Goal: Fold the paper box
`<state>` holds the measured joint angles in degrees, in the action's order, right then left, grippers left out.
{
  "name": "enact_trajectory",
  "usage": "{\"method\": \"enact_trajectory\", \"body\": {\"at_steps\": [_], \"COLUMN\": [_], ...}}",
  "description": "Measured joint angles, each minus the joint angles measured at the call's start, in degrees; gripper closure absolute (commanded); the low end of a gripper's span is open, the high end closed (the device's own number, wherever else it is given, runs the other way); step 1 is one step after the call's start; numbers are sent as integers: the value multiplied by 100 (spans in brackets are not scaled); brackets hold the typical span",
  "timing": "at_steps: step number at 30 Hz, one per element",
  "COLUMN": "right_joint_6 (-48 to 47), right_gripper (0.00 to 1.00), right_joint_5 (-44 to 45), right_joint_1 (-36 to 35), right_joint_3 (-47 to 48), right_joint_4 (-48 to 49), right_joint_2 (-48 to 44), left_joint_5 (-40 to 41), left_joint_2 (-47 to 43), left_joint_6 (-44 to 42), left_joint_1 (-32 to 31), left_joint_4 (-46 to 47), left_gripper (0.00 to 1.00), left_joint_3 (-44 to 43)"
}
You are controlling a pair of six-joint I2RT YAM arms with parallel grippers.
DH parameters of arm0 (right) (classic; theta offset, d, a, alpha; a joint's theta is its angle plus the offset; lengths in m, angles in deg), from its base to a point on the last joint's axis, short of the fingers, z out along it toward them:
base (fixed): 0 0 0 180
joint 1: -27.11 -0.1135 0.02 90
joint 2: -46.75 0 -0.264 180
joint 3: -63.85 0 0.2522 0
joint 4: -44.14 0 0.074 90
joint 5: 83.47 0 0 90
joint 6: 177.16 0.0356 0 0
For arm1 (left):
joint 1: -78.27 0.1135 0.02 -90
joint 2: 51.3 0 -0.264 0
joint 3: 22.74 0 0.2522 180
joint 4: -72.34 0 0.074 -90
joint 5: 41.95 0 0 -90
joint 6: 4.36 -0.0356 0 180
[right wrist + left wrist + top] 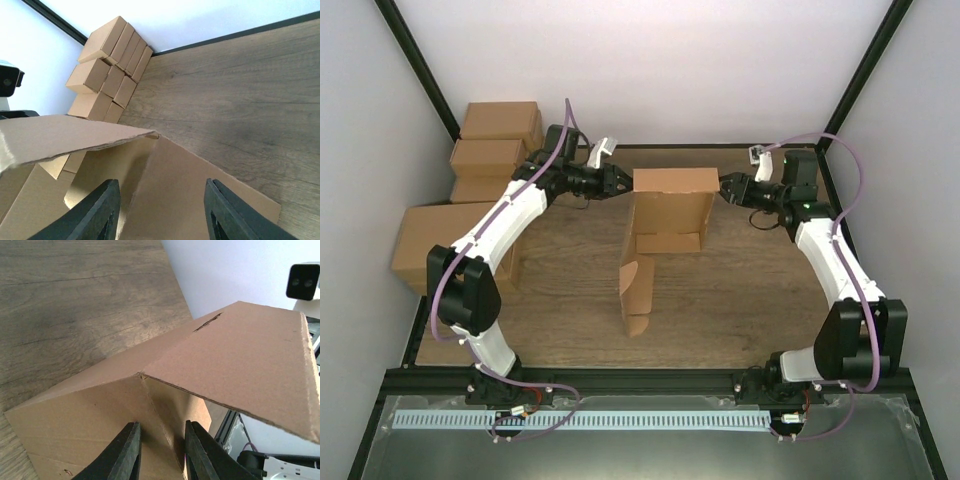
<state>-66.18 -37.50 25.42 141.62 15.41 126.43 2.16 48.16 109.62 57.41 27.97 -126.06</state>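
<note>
Right now, in the top view, the paper box [670, 205] sits upper centre of the frame, its back part raised and one long flap trailing down toward the middle of the table [740, 290]. The left gripper [620, 184] is at the box's left edge and the right gripper [725, 188] is at its right edge, so the two face each other across it. My worry is uneven pressure. If one side pushes harder, I expect the light card to skid across the wood or twist off its creases. A stack of cartons [500, 140] stands in the upper left, close behind the left arm's elbow, and a wide swing could knock it.

From the left wrist, the left gripper [161, 455] has its fingers [127, 452] drawn close together at the bottom of the frame, with a fold of the paper box [240, 355] between them. I cannot tell whether they actually clamp the card. If they do not, the raised top panel at right may sag open again.

From the right wrist, the right gripper [162, 215] is spread wide and grasps nothing. The paper box [190, 190] lies between and beyond its fingers, its lifted panel jutting in from the left. Closing from here could crush a wall rather than seat a flap.
</note>
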Motion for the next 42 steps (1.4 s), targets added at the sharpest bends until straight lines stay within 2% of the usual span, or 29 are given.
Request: {"method": "enact_trajectory", "body": {"at_steps": [7,14,19,24,28,36,42], "right_joint_6": [-339,-901,-1596,-2546,-3534,-5403,-6207], "right_gripper": [48,47,44,38,34,37,40], "right_joint_5": [442,857,592,-164,-302,-378,-13], "right_joint_1": [0,0,2,-46,-236,-925,-1440], "right_joint_3": [57,586,1126,1858,2295,2828,3274], "right_joint_4": [-181,-245,-122,-527,-1082,-2111,-2844], "right_joint_2": [-459,-800,-796,-310,120,614,1182], "left_joint_5": [24,24,26,35,39,57,70], "left_joint_2": [0,0,2,2,2,0,-48], "left_joint_6": [2,-2,-39,-68,-90,-157,-173], "left_joint_1": [-4,-4,-4,-4,-4,-4,-4], "left_joint_4": [4,0,-109,-166,-195,-223,-306], "left_gripper": [74,74,74,74,74,74,74], "left_joint_3": [-2,-13,-127,-175,-173,-173,-173]}}
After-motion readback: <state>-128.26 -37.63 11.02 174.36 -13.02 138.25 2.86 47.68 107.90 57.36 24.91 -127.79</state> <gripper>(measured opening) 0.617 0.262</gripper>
